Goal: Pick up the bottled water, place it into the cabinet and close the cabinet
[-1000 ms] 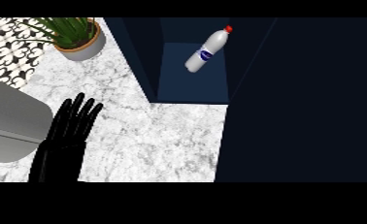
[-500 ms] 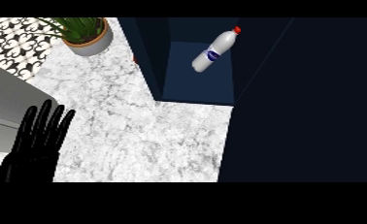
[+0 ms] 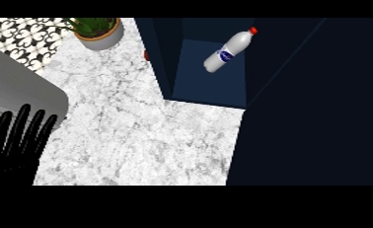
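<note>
**Ana:** While the head view looks steeply down, the bottled water [image 3: 229,51] lies on its side inside the open cabinet [image 3: 211,81], resting on the dark blue shelf floor; its red cap [image 3: 253,30] points toward the upper right, its white body slants down to the left, and a blue label wraps its middle; nothing touches it.

**Ben:** And the hands, Ana?

**Ana:** Only one shows; the left hand [image 3: 22,133] sits at the lower left edge, black fingers straight and spread wide, pointing up the view, holding nothing; it is well apart from the bottle, with the marble counter [image 3: 138,138] between them; the right hand appears nowhere.

**Ben:** What surrounds it?

**Ana:** A grey curved surface [image 3: 29,91] lies just above the fingertips, though I cannot tell what it is; a potted plant [image 3: 98,30] in a grey pot stands at the counter's upper left, beside a black-and-white patterned patch [image 3: 25,37]; a small red spot [image 3: 146,55] shows at the cabinet's left wall, too small to identify.

**Ben:** And the cabinet door?

**Ana:** A broad dark panel [image 3: 313,108] fills the right side, just beside the opening; whether that is the door I cannot tell; the compartment stands open to view, bottle inside.
</note>
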`<state>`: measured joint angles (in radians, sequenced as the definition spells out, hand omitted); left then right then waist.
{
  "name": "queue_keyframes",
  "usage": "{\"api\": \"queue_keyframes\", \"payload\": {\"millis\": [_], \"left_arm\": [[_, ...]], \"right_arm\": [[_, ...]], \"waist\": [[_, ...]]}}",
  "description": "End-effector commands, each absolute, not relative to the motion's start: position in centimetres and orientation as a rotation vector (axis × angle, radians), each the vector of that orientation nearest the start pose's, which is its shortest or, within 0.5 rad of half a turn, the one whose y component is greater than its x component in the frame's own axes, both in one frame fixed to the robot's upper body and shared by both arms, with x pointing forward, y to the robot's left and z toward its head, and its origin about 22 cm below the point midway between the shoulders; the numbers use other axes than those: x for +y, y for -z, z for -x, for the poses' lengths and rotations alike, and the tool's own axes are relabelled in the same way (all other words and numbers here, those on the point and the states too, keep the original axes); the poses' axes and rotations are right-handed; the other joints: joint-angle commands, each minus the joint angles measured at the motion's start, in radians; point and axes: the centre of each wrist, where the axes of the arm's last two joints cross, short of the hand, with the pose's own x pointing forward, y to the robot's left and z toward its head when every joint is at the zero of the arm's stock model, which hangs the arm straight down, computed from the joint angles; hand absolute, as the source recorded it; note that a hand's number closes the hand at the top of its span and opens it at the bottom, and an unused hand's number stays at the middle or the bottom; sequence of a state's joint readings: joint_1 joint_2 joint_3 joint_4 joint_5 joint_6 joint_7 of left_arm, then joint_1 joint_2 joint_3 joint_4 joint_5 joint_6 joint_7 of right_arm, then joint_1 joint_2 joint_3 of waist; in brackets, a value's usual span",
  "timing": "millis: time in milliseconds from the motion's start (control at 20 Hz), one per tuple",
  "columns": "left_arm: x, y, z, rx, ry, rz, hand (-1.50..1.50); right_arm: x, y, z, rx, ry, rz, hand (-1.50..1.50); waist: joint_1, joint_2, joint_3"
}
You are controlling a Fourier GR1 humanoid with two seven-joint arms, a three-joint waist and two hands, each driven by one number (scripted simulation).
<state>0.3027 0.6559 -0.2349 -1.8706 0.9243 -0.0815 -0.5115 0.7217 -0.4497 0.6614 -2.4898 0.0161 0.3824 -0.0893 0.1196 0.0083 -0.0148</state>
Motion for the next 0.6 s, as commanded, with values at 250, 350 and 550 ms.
{"api": "queue_keyframes", "payload": {"millis": [250, 350, 550], "left_arm": [[32.5, -5.3, -16.2, -1.841, -0.127, 0.541, -1.50], [33.0, -5.7, -16.4, -1.853, -0.106, 0.525, -1.50], [33.1, -5.8, -16.4, -1.841, -0.090, 0.552, -1.50]], "right_arm": [[-16.7, -13.6, -5.4, -1.621, -0.771, -0.943, 1.50], [-16.8, -13.3, -5.7, -1.606, -0.827, -0.915, 1.50], [-17.3, -13.4, -6.6, -1.605, -0.931, -0.866, 1.50]], "waist": [[0.064, 0.024, -0.004], [0.076, 0.025, -0.005], [0.109, 0.029, -0.009]]}}
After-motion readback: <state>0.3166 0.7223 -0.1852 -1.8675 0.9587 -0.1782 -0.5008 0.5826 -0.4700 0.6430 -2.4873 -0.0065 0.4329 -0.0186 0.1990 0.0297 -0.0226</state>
